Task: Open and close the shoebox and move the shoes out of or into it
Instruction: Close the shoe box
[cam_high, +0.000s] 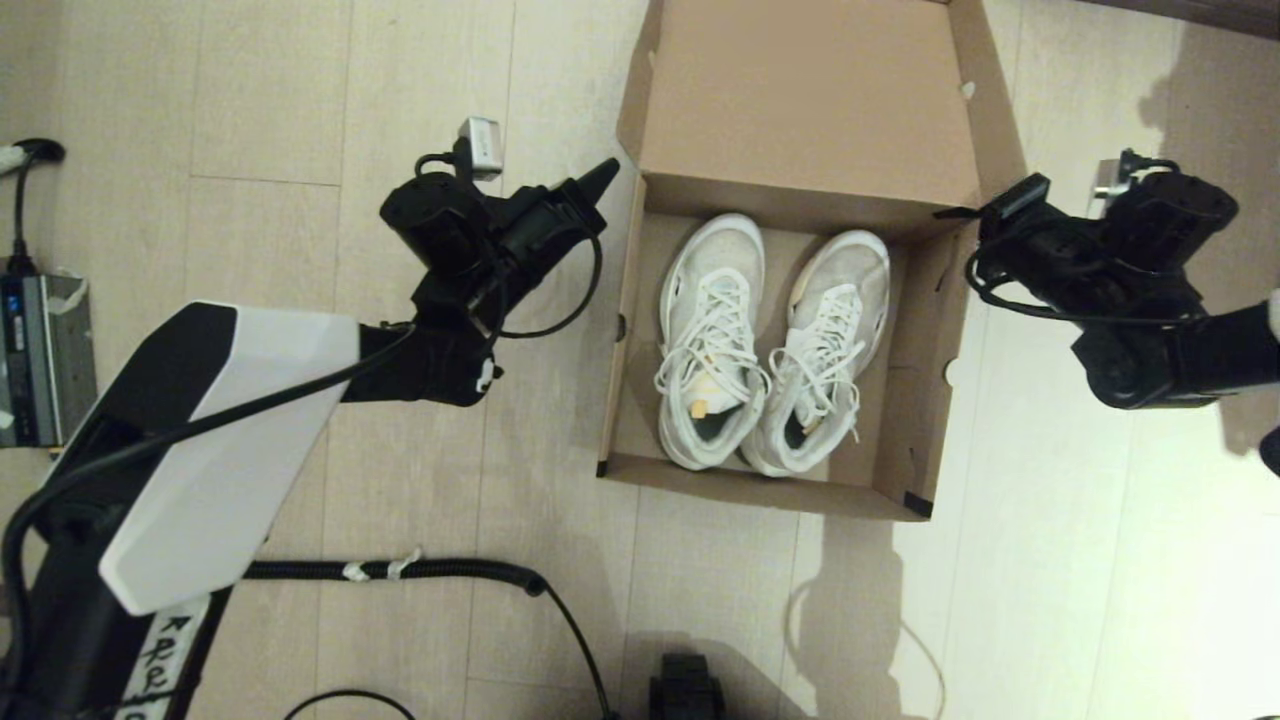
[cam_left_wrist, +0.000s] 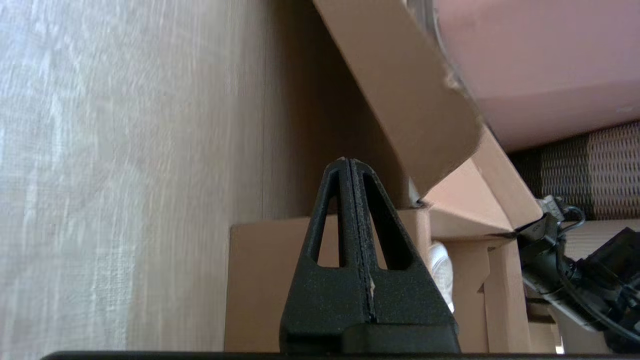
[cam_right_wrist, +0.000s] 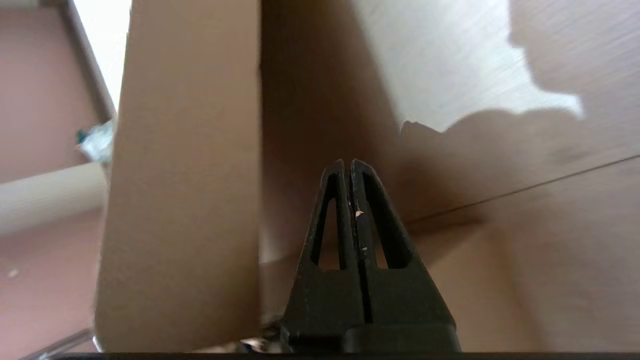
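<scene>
1. One shoebox (cam_high: 930, 330), brown cardboard, standing on the wooden floor (cam_high: 270, 90) between the two sets of jaws; lid flap (cam_high: 810, 90) folded back and leaning away beyond both arms, dark tape at the near corners.
2. Two arms, one at each side wall of the box, both at about the hinge end.
   - left gripper (cam_high: 603, 176): jaws pressed together with nothing between them, tip just beside the outer left wall at the corner where the flap meets the box.
   - right gripper (cam_high: 1010, 197): jaws likewise closed and empty, tip at or just beside the right rim near the hinge; contact cannot be told.
3. One pair of shoes (cam_high: 765, 345), white and pale grey, laces up, lying side by side inside the box, toes toward the hinge, well inward of both sets of jaws.
4. Step in hand, by judgement: box is open with the shoes inside, so either closing the lid or lifting the shoes out comes next.
5. Next move calls for: to close, both tips behind the flap's side edges, pushing it evenly forward; to remove, jaws must first part and descend onto a shoe.
</scene>
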